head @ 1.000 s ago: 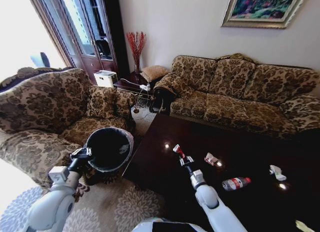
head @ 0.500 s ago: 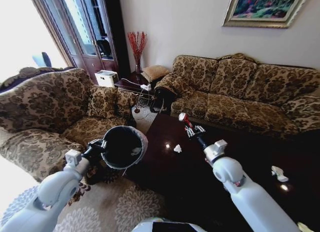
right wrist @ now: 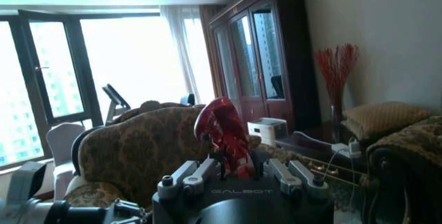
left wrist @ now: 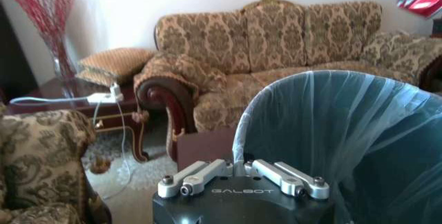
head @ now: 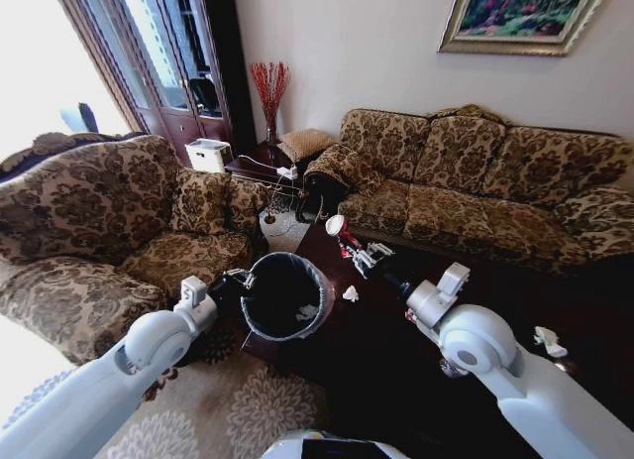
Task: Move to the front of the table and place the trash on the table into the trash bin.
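Dark glossy table [head: 396, 350]: I hold the bin ready at its left edge.
My left gripper [head: 236, 280] pinches the trash bin [head: 287, 298] rim to present it; my right gripper [head: 359, 256], clamped on the crushed can [head: 338, 228], carries it above the left corner toward the bin.

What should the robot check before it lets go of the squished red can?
1. Right gripper has the crushed can held: ok, shut on it.
2. Left gripper holds the trash bin by its rim: ok.
3. Bin mouth faces up and open: ok.
4. Can is straight above the bin mouth: not ok; it looks off to the sofa side.
5. Room left in the bin: ok, just a pale scrap inside.
6. Other trash waiting on the table: a paper wad beside the bin and another far right.
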